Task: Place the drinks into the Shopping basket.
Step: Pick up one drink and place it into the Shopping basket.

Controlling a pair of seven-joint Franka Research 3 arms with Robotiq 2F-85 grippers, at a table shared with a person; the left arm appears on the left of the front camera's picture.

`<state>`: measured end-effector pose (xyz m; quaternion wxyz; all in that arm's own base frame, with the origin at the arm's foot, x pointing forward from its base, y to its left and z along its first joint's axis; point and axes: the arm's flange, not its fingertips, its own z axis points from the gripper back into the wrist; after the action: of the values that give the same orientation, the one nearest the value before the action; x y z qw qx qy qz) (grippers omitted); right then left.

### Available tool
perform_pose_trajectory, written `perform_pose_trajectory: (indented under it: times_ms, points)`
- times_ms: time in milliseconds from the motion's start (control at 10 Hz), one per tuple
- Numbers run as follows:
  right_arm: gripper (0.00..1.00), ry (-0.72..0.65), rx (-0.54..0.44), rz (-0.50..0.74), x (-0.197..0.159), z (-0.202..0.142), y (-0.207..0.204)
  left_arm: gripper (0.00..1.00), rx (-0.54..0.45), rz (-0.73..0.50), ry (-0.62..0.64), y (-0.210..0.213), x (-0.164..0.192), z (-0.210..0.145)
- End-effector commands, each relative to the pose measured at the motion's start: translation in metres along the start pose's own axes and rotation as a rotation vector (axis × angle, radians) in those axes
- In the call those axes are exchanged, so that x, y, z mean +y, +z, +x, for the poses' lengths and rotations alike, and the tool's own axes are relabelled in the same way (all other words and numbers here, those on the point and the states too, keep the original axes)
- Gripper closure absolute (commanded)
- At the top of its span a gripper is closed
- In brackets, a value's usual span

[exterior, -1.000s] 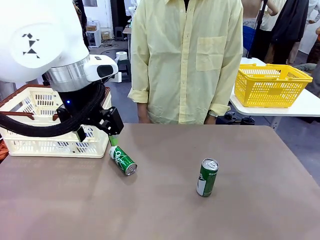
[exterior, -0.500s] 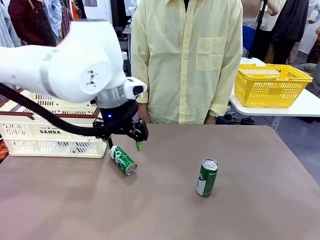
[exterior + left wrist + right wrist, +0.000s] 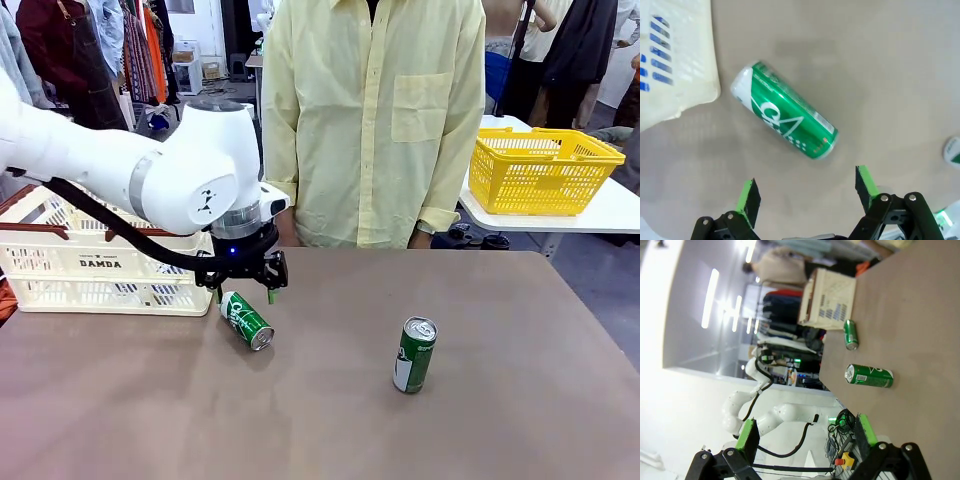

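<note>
A green can [image 3: 246,320] lies on its side on the brown table, close to the corner of the Shopping basket [image 3: 100,265]. My left gripper [image 3: 246,295] hangs open just above it, pointing down. In the left wrist view the lying can [image 3: 785,117] is ahead of the left gripper [image 3: 806,190], nothing between the fingers. A second green can [image 3: 414,354] stands upright at mid-right. My right gripper [image 3: 806,432] is open and empty, far from both cans [image 3: 869,375]. The blue can is hidden; something blue shows through the basket's slots [image 3: 657,50].
A person in a yellow shirt [image 3: 375,120] stands at the table's far edge, hands out of sight. A yellow mesh basket [image 3: 545,170] sits on another table at the back right. Bare tabletop [image 3: 320,420] lies in front of the cans.
My left arm swung right from over the Shopping basket, then settled above the lying green can with its gripper open. Both green cans stayed where they were.
</note>
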<state>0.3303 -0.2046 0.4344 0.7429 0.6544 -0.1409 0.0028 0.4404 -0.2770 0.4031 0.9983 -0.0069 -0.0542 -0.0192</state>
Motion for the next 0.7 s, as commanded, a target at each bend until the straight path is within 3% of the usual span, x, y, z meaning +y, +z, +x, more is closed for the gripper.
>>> perform_pose_trajectory:
  times_ms: [0,100,200,300,600]
  points:
    - [0.00,-0.015,-0.007,0.007,0.006,0.002,-0.001,0.00,-0.016,0.013,0.022,-0.004,-0.011,0.009]
    - [0.00,-0.015,-0.007,0.007,0.006,0.002,-0.001,0.00,-0.015,0.013,0.021,-0.005,-0.011,0.009]
    - [0.00,-0.015,-0.007,0.007,0.006,0.002,-0.001,0.00,-0.049,0.021,0.103,-0.006,-0.008,0.009]
    - [0.00,-0.015,-0.007,0.007,0.006,0.002,-0.001,0.00,0.022,0.021,0.315,-0.006,-0.006,0.004]
    - [0.00,-0.015,-0.007,0.007,0.006,0.002,-0.001,0.00,0.064,0.038,0.494,-0.012,-0.005,-0.009]
